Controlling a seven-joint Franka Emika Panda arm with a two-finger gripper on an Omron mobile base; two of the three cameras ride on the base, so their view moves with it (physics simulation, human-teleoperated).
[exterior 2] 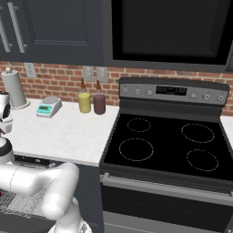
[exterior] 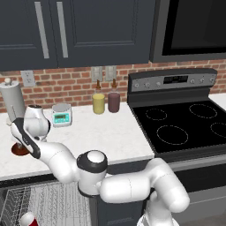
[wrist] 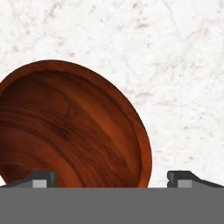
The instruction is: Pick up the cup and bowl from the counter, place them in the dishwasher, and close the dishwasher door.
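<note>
**Arm stretched far left, gripper spread wide**

The white arm point(exterior: 123, 185) rises from the base, folds at a dark-capped elbow and reaches toward ten o'clock, wrist bent downward. In the hand view the gripper point(wrist: 112, 179) points straight down, its two dark fingertips point(wrist: 41, 178) standing wide apart, empty.

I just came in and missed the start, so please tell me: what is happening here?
The white robot arm is reaching to the left over the counter. Its open claw hangs above the wooden bowl, whose rim sits between the fingers, not gripped. The red cup already stands in the open dishwasher rack.
</note>
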